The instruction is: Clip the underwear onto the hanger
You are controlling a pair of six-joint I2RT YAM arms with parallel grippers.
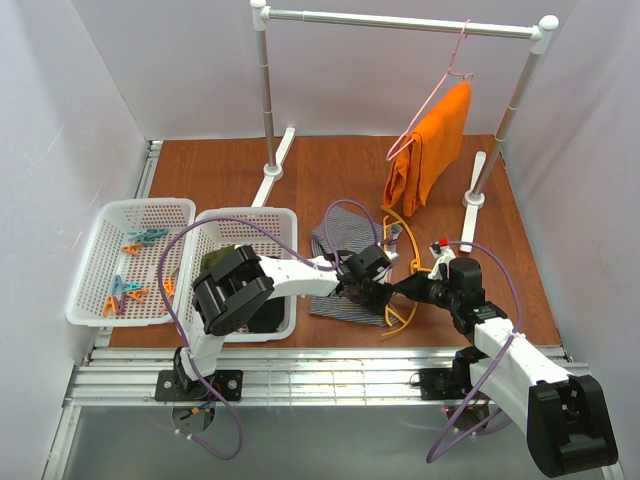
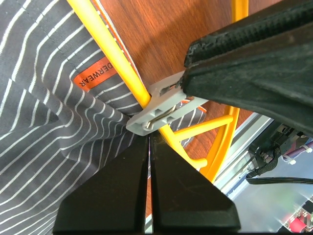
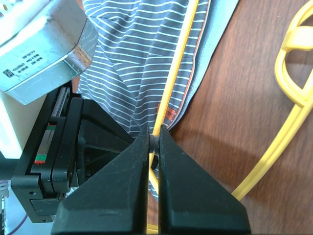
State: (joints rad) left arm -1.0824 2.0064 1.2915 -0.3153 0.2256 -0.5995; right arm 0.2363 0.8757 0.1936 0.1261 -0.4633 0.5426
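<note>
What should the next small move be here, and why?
Probably ease the right gripper open: the grey clip it squeezes already straddles the hanger bar at the underwear edge, so releasing should let it bite.

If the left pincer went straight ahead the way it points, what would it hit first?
Likely the clip on the hanger, just beyond its tips, though depth is unclear.
</note>
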